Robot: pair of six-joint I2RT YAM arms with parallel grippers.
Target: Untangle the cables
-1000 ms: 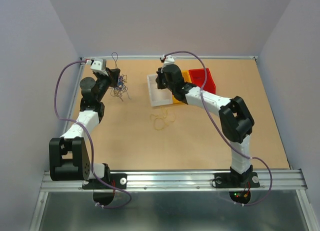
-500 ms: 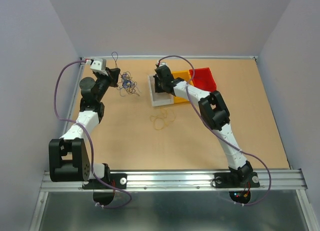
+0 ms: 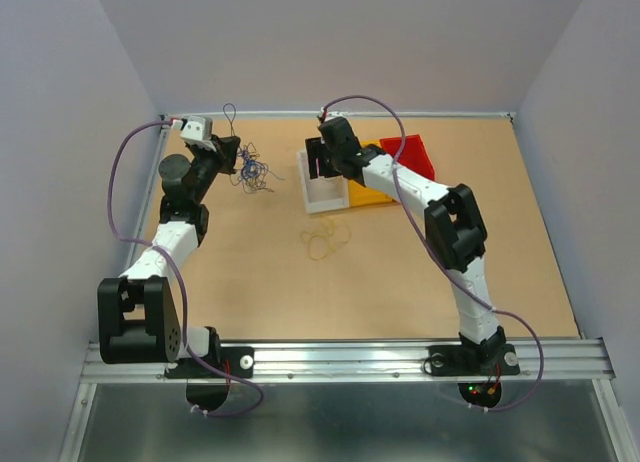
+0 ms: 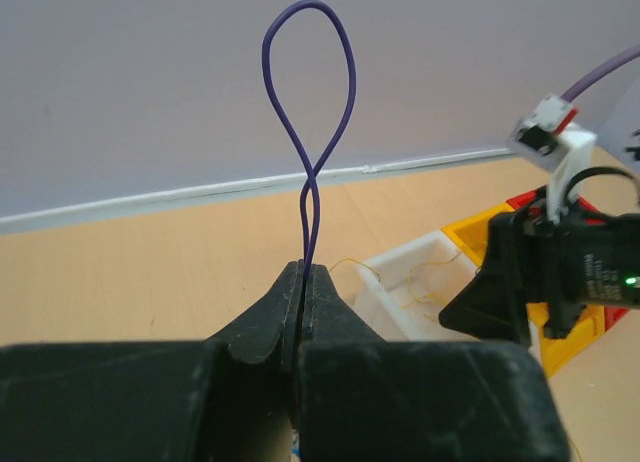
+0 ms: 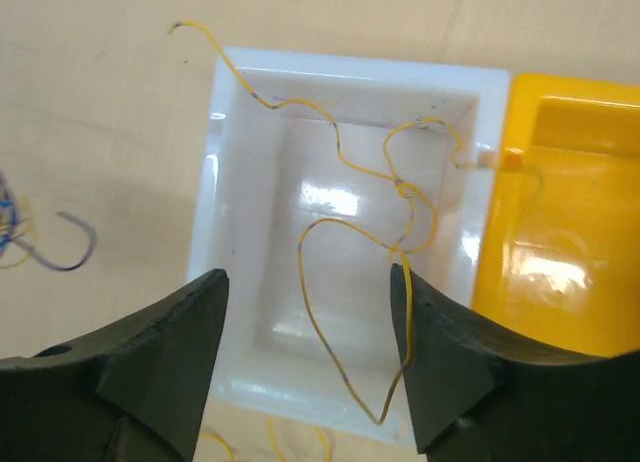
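Eyes on the tangle (image 3: 252, 172): a knot of blue, purple and yellow wire near the far-left corner of the tabletop (image 3: 400, 282). I can't tell whether it's lifted clear or brushing the board. One purple cable (image 4: 309, 182) runs up out of it, and my left gripper (image 4: 303, 282) is clamped tight on that strand, jaws pressed together. A tall loop stands above the pinch. I'd say that grip is there to anchor the purple one so the rest can be teased away from it.

Over by the middle of the far edge, a single yellow cable (image 5: 400, 192) lies curled inside the white bin (image 5: 240, 182), one end trailing over the rim. My right gripper (image 5: 307, 282) hovers directly above it, fingers spread wide, nothing between them. That looks like a freed strand sorted into its bin. The yellow bin (image 5: 560, 232) touches the white one, and the red bin (image 3: 410, 157) sits beyond. Loose yellow loops (image 3: 325, 244) rest nearer the table's middle.

Writing? None I can read anywhere, not on bins, not on arms.
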